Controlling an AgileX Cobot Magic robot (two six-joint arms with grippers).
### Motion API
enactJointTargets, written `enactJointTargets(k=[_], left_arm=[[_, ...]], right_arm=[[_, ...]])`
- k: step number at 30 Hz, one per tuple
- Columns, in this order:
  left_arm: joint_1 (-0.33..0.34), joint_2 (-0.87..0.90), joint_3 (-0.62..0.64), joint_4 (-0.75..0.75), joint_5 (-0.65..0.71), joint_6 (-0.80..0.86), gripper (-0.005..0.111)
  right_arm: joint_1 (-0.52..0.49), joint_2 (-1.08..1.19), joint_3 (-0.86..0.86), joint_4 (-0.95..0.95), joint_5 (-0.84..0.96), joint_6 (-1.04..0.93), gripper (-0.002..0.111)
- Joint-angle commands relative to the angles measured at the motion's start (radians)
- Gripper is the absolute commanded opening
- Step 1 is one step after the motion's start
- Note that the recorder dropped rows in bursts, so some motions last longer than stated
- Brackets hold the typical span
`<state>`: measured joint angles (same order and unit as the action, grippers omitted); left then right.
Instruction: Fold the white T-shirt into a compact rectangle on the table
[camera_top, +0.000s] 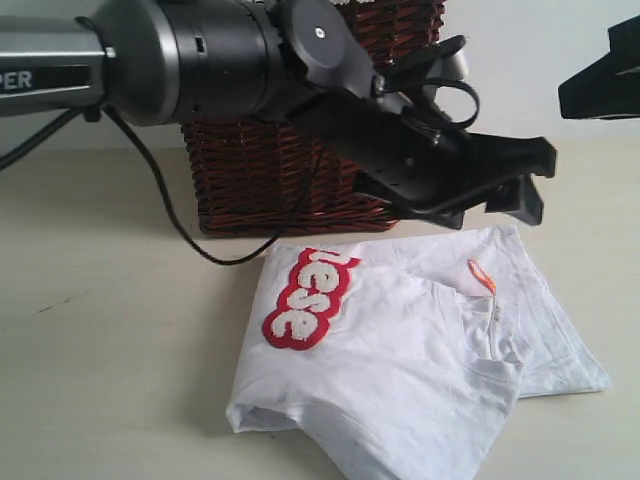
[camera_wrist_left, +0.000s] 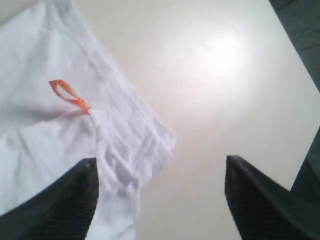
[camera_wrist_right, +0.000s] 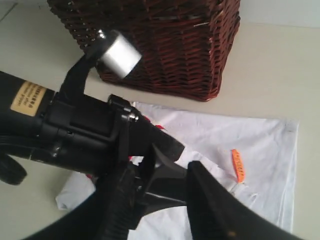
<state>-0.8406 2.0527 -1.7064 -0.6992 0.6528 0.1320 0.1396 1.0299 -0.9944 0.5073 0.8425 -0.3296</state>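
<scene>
The white T-shirt (camera_top: 400, 360) lies partly folded and rumpled on the table (camera_top: 100, 330), its red band of white letters (camera_top: 305, 300) facing up at the left. An orange tag (camera_top: 481, 276) sticks up near the collar. My left gripper (camera_top: 535, 185) has reached across and hovers well above the shirt's far right part. In the left wrist view it (camera_wrist_left: 161, 162) is open and empty, over the shirt's (camera_wrist_left: 50, 125) edge beside the orange tag (camera_wrist_left: 67, 94). My right gripper (camera_top: 590, 85) hangs high at the right, open (camera_wrist_right: 159, 167), above the left arm (camera_wrist_right: 75, 125).
A dark red-brown wicker basket (camera_top: 270, 180) stands right behind the shirt, close to the left arm. The arm's black cable (camera_top: 170, 215) hangs in a loop in the air in front of it. Bare table (camera_wrist_left: 215, 75) spreads right of the shirt.
</scene>
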Motion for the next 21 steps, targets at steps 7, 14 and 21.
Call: enactJointTargets(k=[7, 14, 21], left_arm=[[0.004, -0.079, -0.110, 0.374, 0.127, -0.156, 0.052], [0.027, -0.321, 0.030, 0.564, 0.193, -0.161, 0.013], [0.023, -0.696, 0.383, 0.564, -0.116, -0.153, 0.000]], right_arm=[[-0.001, -0.027, 0.031, -0.100, -0.025, 0.050, 0.036], [-0.001, -0.029, 0.061, -0.191, -0.066, 0.124, 0.036], [-0.001, -0.108, 0.061, -0.186, -0.082, 0.122, 0.032]])
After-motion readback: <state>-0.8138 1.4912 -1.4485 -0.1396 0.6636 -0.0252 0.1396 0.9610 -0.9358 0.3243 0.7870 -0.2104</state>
